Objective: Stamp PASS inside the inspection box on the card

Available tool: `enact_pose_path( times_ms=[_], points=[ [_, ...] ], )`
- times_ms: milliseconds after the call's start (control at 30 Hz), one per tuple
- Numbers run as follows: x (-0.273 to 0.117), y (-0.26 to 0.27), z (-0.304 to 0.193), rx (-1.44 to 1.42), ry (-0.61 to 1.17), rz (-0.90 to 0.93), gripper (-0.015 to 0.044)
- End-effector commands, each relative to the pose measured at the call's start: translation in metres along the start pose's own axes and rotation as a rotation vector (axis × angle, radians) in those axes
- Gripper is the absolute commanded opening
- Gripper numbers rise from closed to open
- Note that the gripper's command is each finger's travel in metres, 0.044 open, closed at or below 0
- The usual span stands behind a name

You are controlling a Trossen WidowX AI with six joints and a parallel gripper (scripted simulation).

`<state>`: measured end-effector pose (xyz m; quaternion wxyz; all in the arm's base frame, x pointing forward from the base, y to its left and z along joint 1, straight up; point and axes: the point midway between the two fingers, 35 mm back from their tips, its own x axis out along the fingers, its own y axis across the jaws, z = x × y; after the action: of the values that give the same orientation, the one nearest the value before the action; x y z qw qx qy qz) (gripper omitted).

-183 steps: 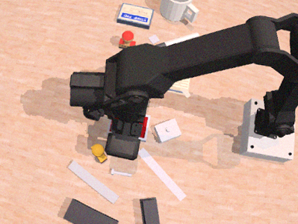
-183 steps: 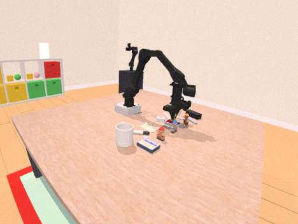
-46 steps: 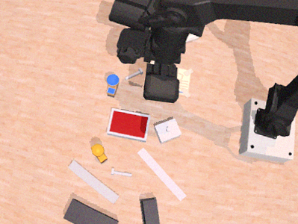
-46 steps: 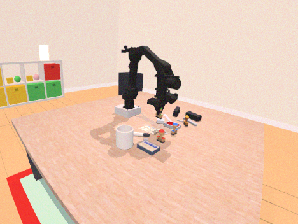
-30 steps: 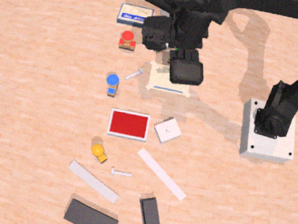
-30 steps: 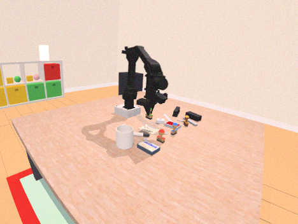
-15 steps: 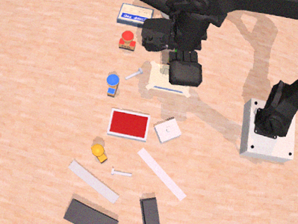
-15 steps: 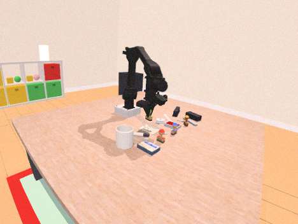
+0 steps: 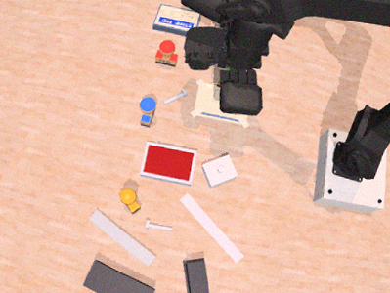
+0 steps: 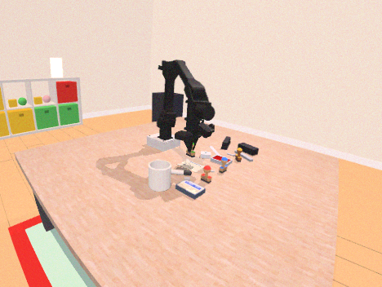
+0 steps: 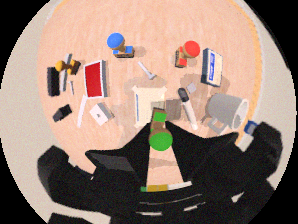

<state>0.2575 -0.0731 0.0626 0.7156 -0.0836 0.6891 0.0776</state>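
My gripper (image 9: 221, 76) (image 10: 190, 147) (image 11: 157, 124) is shut on the green stamp (image 10: 191, 153) (image 11: 160, 141), whose handle knob points back toward the wrist camera. The stamp is held above the bench, over or near one edge of the cream card (image 9: 206, 104) (image 11: 146, 102); its exact height is hard to tell. Grey patches lie on and beside the card by the stamp's base; shadow or print, I cannot tell. The inspection box is not legible. The open red ink pad (image 9: 169, 163) (image 11: 95, 80) lies beyond the card. The word on the held stamp is hidden.
Red stamp (image 9: 167, 52) (image 11: 190, 49), blue stamp (image 9: 147, 105) (image 11: 116, 41) and yellow stamp (image 9: 128, 196) stand around. Also present are a blue-labelled box (image 9: 177, 21) (image 10: 190, 188), mug (image 10: 159, 176) (image 11: 227, 110), dark-tipped marker (image 11: 189, 107), white block (image 9: 219, 170), strips and dark blocks.
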Motion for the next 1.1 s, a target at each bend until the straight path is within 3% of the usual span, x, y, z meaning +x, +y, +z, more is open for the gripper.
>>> enact_pose_path(
  times_ms=[0,1067],
  points=[
    [0.005,0.001,-0.001,-0.003,0.004,0.006,0.0],
    [0.026,0.002,-0.002,-0.001,0.002,0.004,0.0]
  ],
)
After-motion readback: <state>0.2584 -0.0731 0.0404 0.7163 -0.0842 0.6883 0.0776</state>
